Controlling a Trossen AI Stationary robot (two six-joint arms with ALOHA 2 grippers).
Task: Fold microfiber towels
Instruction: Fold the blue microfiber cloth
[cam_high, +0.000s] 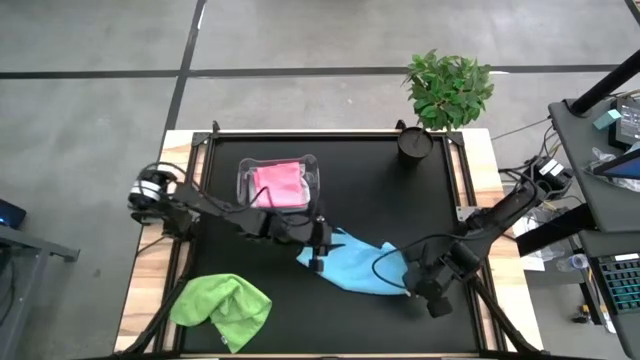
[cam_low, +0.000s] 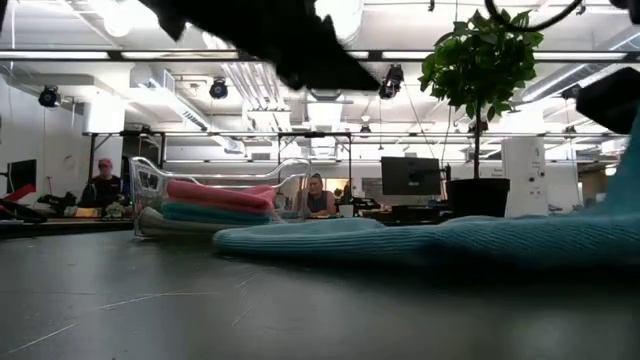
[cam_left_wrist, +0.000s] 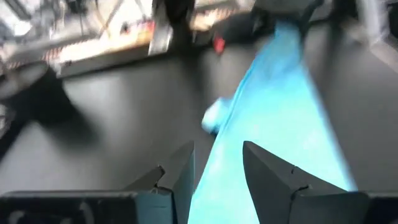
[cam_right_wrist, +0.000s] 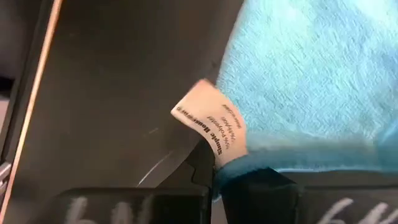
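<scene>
Blue towel (cam_high: 362, 266) lies at the mat's (cam_high: 400, 200) centre, toward five o'clock. The left gripper (cam_left_wrist: 217, 171) hovers spread over its nine-o'clock end; the right gripper (cam_high: 415, 285) is pressed together on its four-o'clock corner, where only the right wrist view shows a white label (cam_right_wrist: 211, 127). Only the low view shows people at desks. A green towel (cam_high: 222, 308) lies at seven o'clock, a pink towel (cam_high: 279, 183) in the tub (cam_high: 243, 180) at eleven.

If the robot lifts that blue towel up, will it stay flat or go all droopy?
Probably droopy: the blue towel already lies stretched and rumpled between the left gripper and the right gripper. Its fuzzy surface suggests that it is soft and light, and unlikely to slip from the right gripper's pinch on its edge.
</scene>
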